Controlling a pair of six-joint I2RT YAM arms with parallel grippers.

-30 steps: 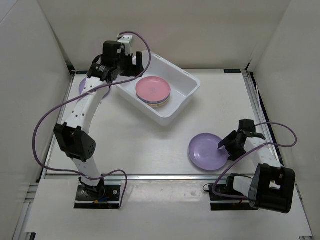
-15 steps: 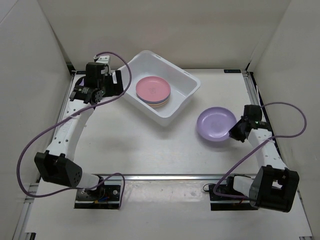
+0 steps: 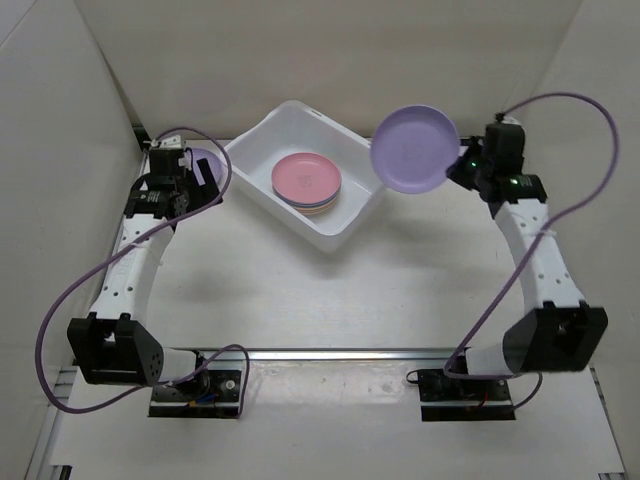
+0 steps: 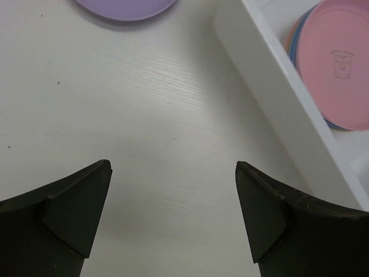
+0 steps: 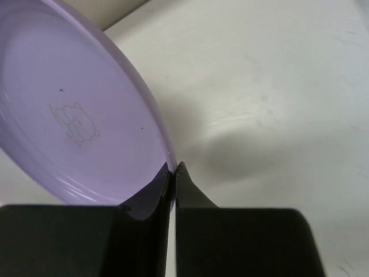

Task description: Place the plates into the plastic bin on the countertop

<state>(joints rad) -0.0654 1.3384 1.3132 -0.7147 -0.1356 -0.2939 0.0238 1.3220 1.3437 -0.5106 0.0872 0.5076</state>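
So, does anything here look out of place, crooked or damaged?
Nothing is damaged or spilled. The plastic bin sits skewed on the countertop. One purple plate lies left of the bin, near the open left gripper. The right gripper pinches a second purple plate by its rim, tilted, near the bin's right corner.
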